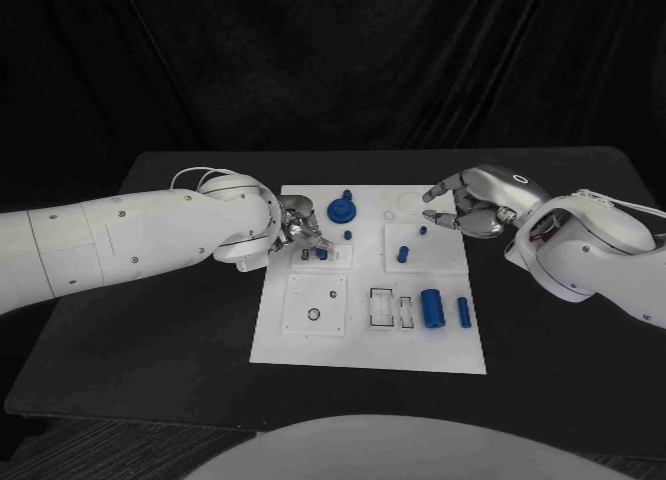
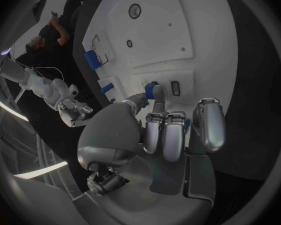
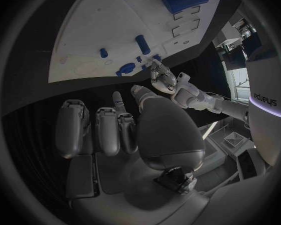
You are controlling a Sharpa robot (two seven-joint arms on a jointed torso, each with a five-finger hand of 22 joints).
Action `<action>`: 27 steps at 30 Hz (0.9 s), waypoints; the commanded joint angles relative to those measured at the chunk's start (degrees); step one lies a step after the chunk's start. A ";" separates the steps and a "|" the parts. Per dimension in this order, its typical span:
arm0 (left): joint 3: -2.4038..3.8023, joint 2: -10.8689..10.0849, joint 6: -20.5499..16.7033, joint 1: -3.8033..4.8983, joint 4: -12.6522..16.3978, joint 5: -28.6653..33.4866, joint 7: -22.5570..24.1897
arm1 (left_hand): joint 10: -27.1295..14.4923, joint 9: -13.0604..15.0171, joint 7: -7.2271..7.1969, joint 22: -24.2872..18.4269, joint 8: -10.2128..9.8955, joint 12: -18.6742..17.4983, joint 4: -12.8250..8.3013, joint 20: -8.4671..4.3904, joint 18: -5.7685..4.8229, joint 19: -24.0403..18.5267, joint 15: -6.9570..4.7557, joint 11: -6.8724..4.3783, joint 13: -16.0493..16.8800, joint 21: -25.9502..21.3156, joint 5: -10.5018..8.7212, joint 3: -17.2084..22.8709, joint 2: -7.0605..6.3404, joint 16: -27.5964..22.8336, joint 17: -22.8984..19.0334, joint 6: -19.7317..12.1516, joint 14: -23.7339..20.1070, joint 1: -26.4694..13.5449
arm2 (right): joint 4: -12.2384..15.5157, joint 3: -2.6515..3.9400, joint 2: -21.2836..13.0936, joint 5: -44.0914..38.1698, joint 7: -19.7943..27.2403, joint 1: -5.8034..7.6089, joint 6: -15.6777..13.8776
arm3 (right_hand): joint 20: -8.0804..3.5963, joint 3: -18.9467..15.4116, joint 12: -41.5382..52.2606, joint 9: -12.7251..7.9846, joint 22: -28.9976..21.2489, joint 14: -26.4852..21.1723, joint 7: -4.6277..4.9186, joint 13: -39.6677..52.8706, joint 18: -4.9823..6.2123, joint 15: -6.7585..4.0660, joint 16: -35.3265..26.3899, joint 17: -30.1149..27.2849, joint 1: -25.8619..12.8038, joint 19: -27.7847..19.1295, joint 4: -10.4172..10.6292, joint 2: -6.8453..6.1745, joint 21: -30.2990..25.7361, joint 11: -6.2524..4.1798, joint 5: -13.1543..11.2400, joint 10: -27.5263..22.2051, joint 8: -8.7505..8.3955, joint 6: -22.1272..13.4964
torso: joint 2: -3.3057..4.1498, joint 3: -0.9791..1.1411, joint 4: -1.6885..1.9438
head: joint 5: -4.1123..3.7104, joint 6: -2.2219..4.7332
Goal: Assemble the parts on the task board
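Blue parts [image 1: 433,307] (pegs, cylinders) dotted the white task board [image 1: 369,343]; left hand [image 1: 300,237] pinched a small blue piece [image 1: 320,253], right hand [image 1: 470,205] hovered curled, holding nothing.

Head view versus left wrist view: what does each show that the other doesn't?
Head alone: the blue gear on the task board and the long blue bar at its right edge. Left wrist alone: a close look at the left hand, fingertips at a small blue part. Both: the board, the blue cylinder, the right hand with nothing in it.
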 commanded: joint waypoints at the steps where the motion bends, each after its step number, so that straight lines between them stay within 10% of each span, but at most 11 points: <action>1: 0.05 0.26 0.56 -0.09 0.04 -1.67 0.61 | 5.18 -0.12 0.08 9.79 -0.41 -0.47 0.46 -0.32 1.01 0.10 -0.21 -0.07 13.99 -0.39 -1.62 0.30 0.05 0.15 15.09 0.43 5.95 -1.26 | -0.03 0.03 0.01 -0.37 -0.71 -0.17 -0.34 | 0.42 0.15 -0.11 -0.06 10.78 3.58 -0.04 14.24 0.98 0.42 -0.11 2.21 0.19 1.59 0.09 0.03 -0.28 0.35 0.28 5.43 -0.36 0.32 | -0.02 -0.01 0.00 | 0.04 -0.01; 11: 0.05 0.62 1.31 -0.09 -0.25 -1.98 0.03 | 5.08 -0.90 0.50 10.02 -1.45 -0.61 4.10 -0.07 1.02 0.22 0.08 0.31 13.87 -0.90 -10.03 -3.52 -0.26 0.15 15.09 1.11 5.95 -5.46 | -0.12 0.03 0.10 -0.37 -0.69 -0.28 -0.38 | 0.42 0.20 -0.13 -0.07 10.76 3.57 -0.04 14.20 0.99 0.43 -0.13 2.16 0.08 1.58 0.19 0.05 -0.35 0.35 0.30 5.41 -0.37 0.39 | -0.05 0.00 0.03 | 0.00 -0.01; 27: 0.05 0.76 1.88 -0.09 -0.50 -2.02 -0.62 | 5.36 -0.87 0.50 10.32 -1.56 -0.28 7.88 0.05 0.95 0.67 0.17 0.37 14.17 -0.84 -14.95 -8.67 0.24 0.15 15.09 2.13 5.95 -9.10 | -0.22 0.03 0.16 -0.38 -0.62 -0.41 -0.51 | 0.42 0.20 -0.13 -0.07 10.76 3.57 -0.04 14.20 0.99 0.43 -0.13 2.16 0.08 1.58 0.19 0.05 -0.35 0.35 0.30 5.41 -0.37 0.39 | -0.03 0.03 -0.04 | 0.14 -0.01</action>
